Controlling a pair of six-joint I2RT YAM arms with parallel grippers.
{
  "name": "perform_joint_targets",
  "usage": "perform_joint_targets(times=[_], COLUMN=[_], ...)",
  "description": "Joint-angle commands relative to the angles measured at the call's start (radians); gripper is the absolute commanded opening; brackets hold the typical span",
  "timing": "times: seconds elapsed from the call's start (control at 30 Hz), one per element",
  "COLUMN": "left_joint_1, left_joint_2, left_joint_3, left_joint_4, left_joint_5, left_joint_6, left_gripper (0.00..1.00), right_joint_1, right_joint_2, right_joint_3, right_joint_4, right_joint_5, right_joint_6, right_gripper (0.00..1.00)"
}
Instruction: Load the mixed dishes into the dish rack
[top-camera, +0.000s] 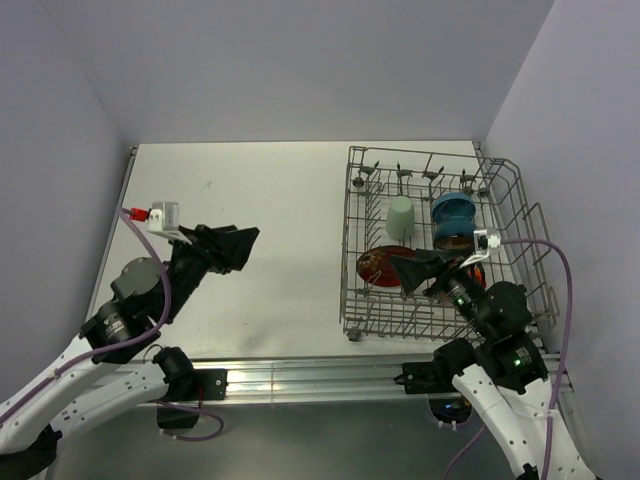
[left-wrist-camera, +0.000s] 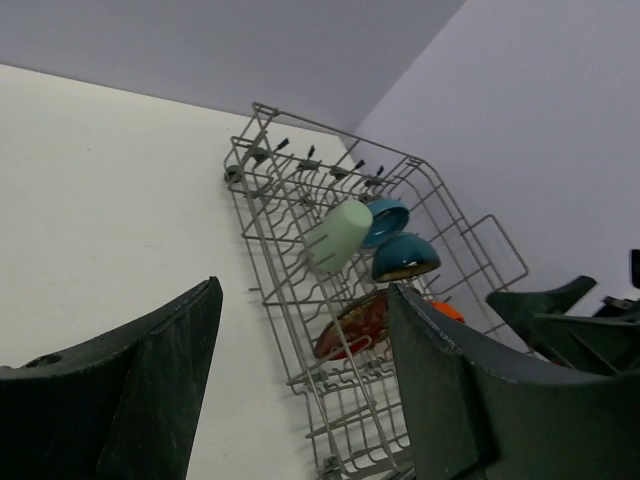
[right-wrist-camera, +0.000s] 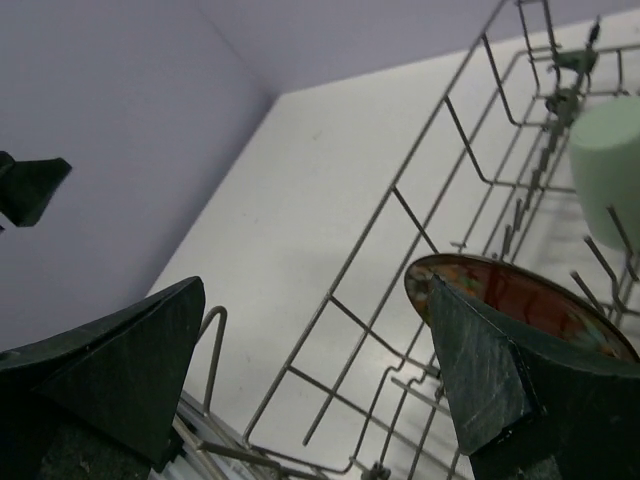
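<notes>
Top external view: the dish rack (top-camera: 347, 240) stands on the right of the desk (top-camera: 250, 190). In it are the pale green cup (top-camera: 401, 216), two blue bowls and red patterned plate (top-camera: 378, 266). The orange-red bowl (left-wrist-camera: 447, 311) shows only as a sliver. The left hand (top-camera: 247, 250) and right hand (top-camera: 402, 273) gape wide, both empty.

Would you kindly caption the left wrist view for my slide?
Left gripper, jaws open, facing the dish rack holding the pale green cup and red patterned plate.
</notes>
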Motion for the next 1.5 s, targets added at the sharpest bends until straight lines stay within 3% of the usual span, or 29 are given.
perform_joint_targets(times=[0.0, 0.13, 0.27, 0.53, 0.8, 0.97, 1.17, 1.47], left_joint_1=[0.004, 0.004, 0.004, 0.004, 0.004, 0.004, 0.004, 0.004], left_joint_2=[-0.077, -0.158, -0.272, -0.421, -0.577, -0.678, -0.775, -0.738], left_joint_3=[-0.087, -0.214, -0.311, -0.573, -0.742, -0.801, -0.828, -0.822], left_joint_4=[0.198, 0.326, 0.42, 0.721, 0.768, 0.808, 0.723, 0.717], left_joint_5=[0.107, 0.218, 0.26, 0.413, 0.467, 0.51, 0.491, 0.473], left_joint_6=[-0.059, -0.058, -0.088, -0.251, -0.353, -0.392, -0.436, -0.423], left_gripper=[0.73, 0.74, 0.74, 0.74, 0.74, 0.74, 0.74, 0.74], right_joint_1=[0.0, 0.0, 0.0, 0.0, 0.0, 0.0, 0.0, 0.0], right_joint_2=[-0.088, -0.151, -0.17, -0.358, -0.535, -0.533, -0.495, -0.461], right_joint_3=[-0.119, -0.3, -0.409, -0.453, -0.633, -0.725, -0.769, -0.718], right_joint_4=[0.291, 0.559, 0.717, 0.612, 0.628, 0.743, 0.777, 0.546], right_joint_5=[-0.1, -0.276, -0.361, -0.37, -0.39, -0.45, -0.343, -0.056], right_joint_6=[-0.046, -0.037, -0.012, -0.06, 0.009, 0.02, 0.064, 0.066], right_gripper=[1.0, 1.0, 1.0, 1.0, 1.0, 1.0, 1.0, 1.0])
